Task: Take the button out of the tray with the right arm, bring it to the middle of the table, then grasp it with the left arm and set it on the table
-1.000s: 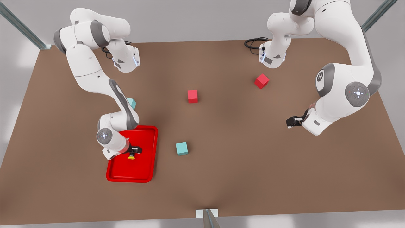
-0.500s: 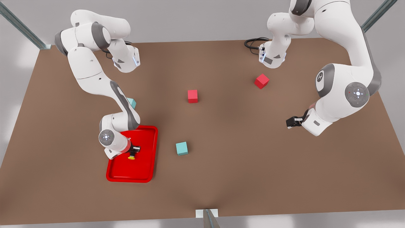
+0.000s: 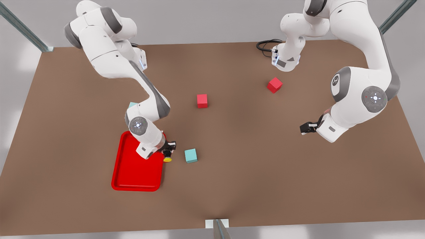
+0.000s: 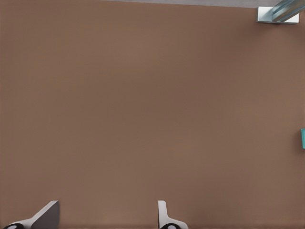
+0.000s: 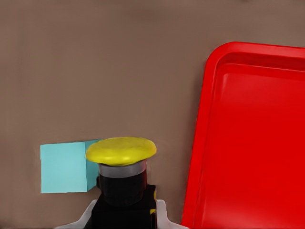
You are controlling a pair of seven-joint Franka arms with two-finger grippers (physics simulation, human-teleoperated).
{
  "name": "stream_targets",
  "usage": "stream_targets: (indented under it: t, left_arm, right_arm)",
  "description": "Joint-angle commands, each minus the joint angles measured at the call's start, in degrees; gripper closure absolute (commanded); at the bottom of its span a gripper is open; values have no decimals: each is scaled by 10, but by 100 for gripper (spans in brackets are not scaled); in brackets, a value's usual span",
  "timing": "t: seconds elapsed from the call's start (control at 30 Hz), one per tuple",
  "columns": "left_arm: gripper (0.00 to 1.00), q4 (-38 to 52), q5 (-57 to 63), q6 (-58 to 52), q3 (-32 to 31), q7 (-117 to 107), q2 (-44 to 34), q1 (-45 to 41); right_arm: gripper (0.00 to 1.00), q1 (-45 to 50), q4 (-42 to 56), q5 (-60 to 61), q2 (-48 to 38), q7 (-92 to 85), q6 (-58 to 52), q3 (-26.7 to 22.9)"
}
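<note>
The right gripper [image 3: 168, 150], left of centre in the front view, is clamped on the button [image 3: 167, 156], gripping its dark boxy body with the yellow cap pointing away from the wrist; the right wrist view shows the button [image 5: 121, 171] between the fingers, cap clear of them. The button hangs just past the tray's [image 3: 137, 172] rim on the side toward the middle of the frame, apart from the table [image 3: 232, 159], with a teal cube [image 3: 190, 155] just beside it. The left gripper [image 3: 307, 127] waits at the right of the front view, well apart from everything; in the left wrist view its fingers [image 4: 164, 217] stand spread with nothing between them. I judge the button light and rigid, with a smooth domed cap that would likely slip under a pinch, so the flat sides of the dark body are the sound place to hold. Since the right fingers already occupy that body, the left gripper will likely have to take the neck under the cap, or the body's free faces, at the handover. The piece is small, so there is little room for two grippers, and the teal cube sits close to the way toward the table's middle.
</note>
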Motion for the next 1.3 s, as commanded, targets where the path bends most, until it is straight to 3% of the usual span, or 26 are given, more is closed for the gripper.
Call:
stream_targets:
  t: [0.0, 0.1, 0.2, 0.37, 0.57, 0.77, 0.8, 0.83, 0.87, 0.93, 0.97, 1.1, 1.17, 1.27]
  left_arm:
    - [0, 0, 0, -1, 0, -1, -1, 0]
    - [0, 0, 0, -2, 0, -2, -1, 0]
    - [0, 0, 0, -2, 0, -1, -1, 0]
    - [0, 0, 0, -2, 0, -1, -1, 0]
    - [0, 0, 0, -2, 0, -1, 1, 1]
    - [0, 1, 0, -1, 0, -1, 1, 0]
    - [0, 1, -1, -1, 0, -1, 1, 0]
    - [0, 0, -1, 0, 0, -2, 2, 1]
    - [0, 1, -1, 0, 0, -2, 8, 0]
    - [0, 1, -1, 0, 0, -2, 8, 0]
    - [0, 1, -1, 0, 0, -2, 8, 0]
    - [0, 1, -1, 1, 0, -3, 10, 0]
    - [0, 0, -2, 1, -3, -5, 11, -2]
    - [0, 3, -13, 6, -140, -21, 41, -1]
  right_arm:
    - [59, 22, 34, -9, 6, 182, -59, 1]
    - [59, 50, 98, -9, 55, 229, -64, 1]
    - [59, 104, 239, -10, 139, 304, -141, -5]
    - [59, 190, 406, -6, 255, 383, -197, -49]
    - [58, 234, 470, -6, 323, 428, -184, -59]
    - [55, 250, 470, -6, 334, 434, -146, -77]
    - [43, 251, 470, -6, 335, 434, -146, -78]
    - [43, 252, 471, -6, 335, 434, -145, -78]
    - [55, 252, 470, -6, 336, 432, -139, -78]
    - [56, 255, 470, -7, 338, 400, -132, -78]
    - [0, 257, 470, -9, 338, 393, -122, -80]
    - [0, 252, 468, -10, 325, 343, -123, -100]
    - [0, 211, 462, -9, 251, 293, -134, -100]
    - [0, 131, 458, -9, 156, 95, -360, -102]
